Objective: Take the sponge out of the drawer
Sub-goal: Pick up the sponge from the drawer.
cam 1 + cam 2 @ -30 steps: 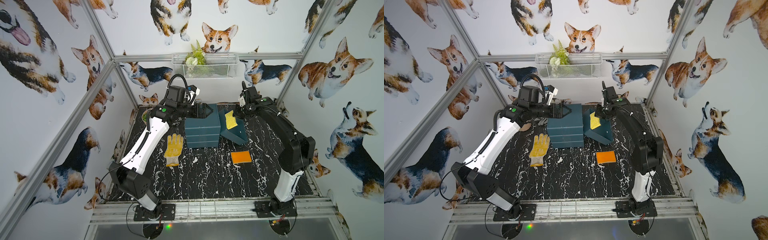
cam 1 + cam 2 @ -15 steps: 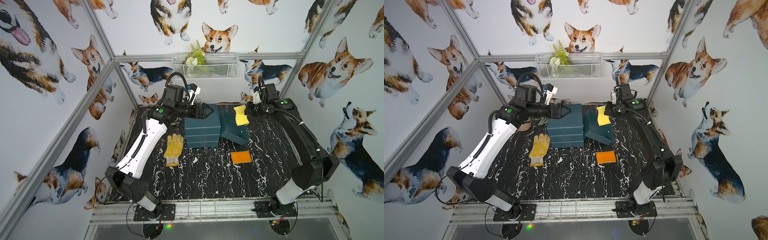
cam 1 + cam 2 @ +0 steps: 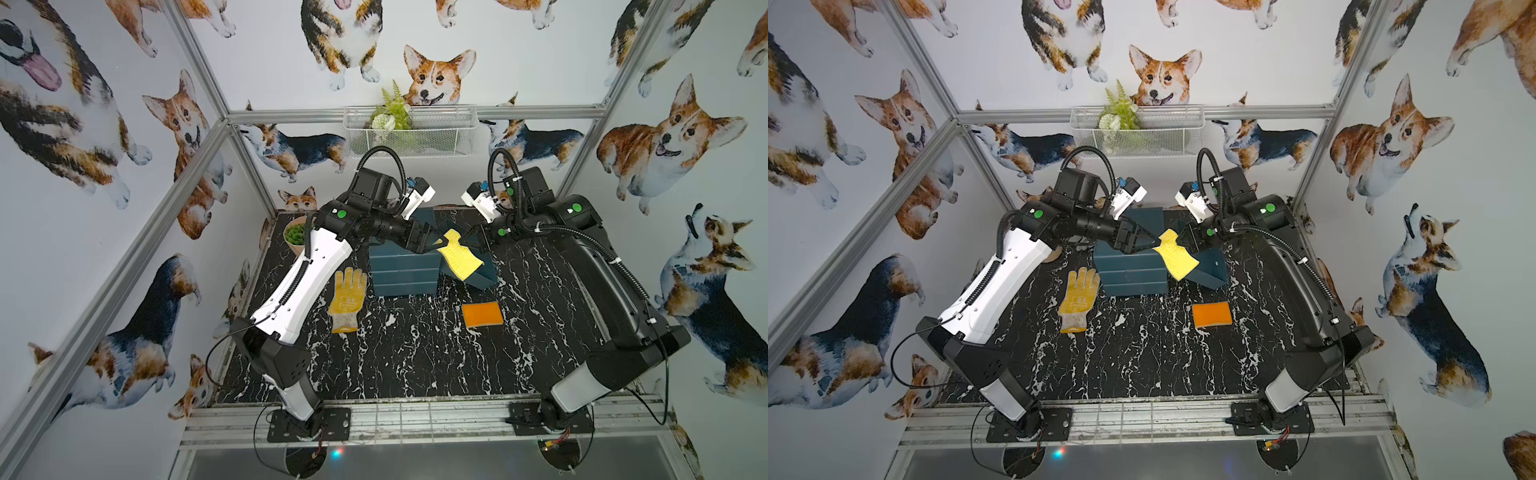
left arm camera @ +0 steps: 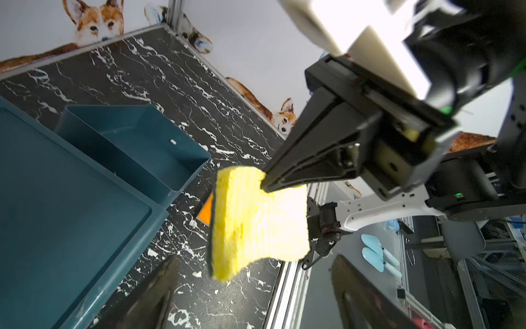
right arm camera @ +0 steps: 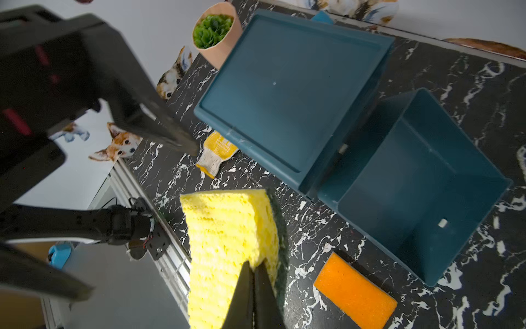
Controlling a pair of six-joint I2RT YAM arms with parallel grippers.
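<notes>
The right pincer (image 5: 253,269) was clamped on one edge of the yellow sponge (image 5: 230,242), which hung in the air clear of the drawer (image 5: 421,185). The left pincer (image 3: 435,244) stood apart beside it. The sponge looked light and squashy, so a grip across its middle would likely be steadier.

You have two sponges in view: one yellow sponge (image 3: 459,259) and one orange sponge (image 3: 482,314). You have one yellow work glove (image 3: 347,297), one blue drawer cabinet (image 3: 405,274) and one loose drawer (image 3: 487,277) out on the single worktop (image 3: 415,365). Count two plants: one potted plant (image 3: 296,237) and one fern (image 3: 392,114), the fern sitting in the only wire basket (image 3: 440,137). You are running two arms, the left arm (image 3: 303,282) and the right arm (image 3: 602,274), each ending in two fingers (image 4: 153,293), so four in all.
</notes>
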